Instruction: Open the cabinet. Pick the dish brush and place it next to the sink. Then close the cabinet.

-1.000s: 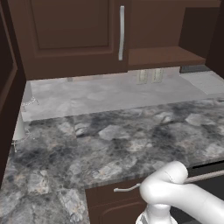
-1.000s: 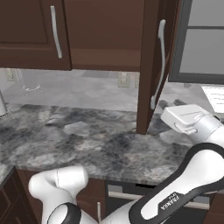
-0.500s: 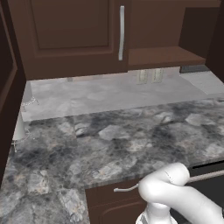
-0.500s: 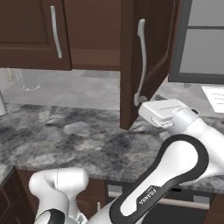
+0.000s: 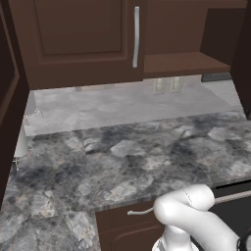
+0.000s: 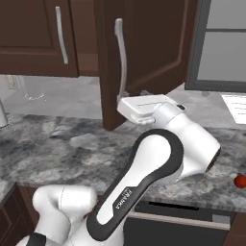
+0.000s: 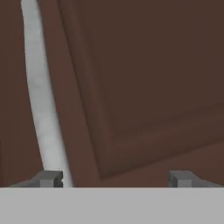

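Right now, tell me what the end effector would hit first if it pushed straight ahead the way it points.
The end effector, jaws open, faces the panelled cabinet door. Going straight on, it would most likely meet the door's wood first, with the silver bar handle just beside one fingertip. How far off the door is cannot be judged.

The cabinet (image 6: 144, 53) runs off the top edge, so its open door's upper part is cut away, but the top of its silver handle (image 6: 121, 57) is in view. The white hand (image 6: 126, 109) covers the handle's lower end. At the countertop's (image 6: 57, 144) right edge a small red thing (image 6: 240, 180) is half cropped, too small to identify.
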Robot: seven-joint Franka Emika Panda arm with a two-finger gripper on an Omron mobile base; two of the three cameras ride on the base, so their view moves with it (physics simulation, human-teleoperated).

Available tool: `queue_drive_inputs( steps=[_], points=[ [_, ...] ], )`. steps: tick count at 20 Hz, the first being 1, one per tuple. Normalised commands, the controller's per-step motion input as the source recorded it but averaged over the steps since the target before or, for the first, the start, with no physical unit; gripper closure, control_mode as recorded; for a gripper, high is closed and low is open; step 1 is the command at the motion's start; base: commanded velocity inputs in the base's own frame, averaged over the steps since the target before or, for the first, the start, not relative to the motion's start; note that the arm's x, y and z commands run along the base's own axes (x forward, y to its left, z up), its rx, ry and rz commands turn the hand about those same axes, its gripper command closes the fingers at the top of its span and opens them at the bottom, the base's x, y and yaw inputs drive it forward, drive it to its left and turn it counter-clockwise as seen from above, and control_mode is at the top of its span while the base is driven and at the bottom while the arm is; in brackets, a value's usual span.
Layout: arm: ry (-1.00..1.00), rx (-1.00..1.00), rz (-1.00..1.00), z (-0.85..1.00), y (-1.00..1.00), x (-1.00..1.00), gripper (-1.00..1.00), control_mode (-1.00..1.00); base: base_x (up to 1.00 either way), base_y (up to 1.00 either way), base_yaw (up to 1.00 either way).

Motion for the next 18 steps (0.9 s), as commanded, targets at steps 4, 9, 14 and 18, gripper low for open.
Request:
queue_drive_inputs(
  steps=[4,9,14,18],
  points=[
    [0.0,0.0,-0.01,0.19,0.91,0.0,-1.0,-1.0,0.0,0.0,0.0],
    [0.0,0.0,-0.05,0.12,0.85,0.05,-1.0,-1.0,0.0,0.0,0.0],
    [0.0,0.0,-0.09,0.09,0.67,0.2,-1.0,-1.0,0.0,0.0,0.0],
    [0.0,0.0,-0.12,0.12,0.46,0.33,-1.0,-1.0,0.0,0.0,0.0]
  ],
)
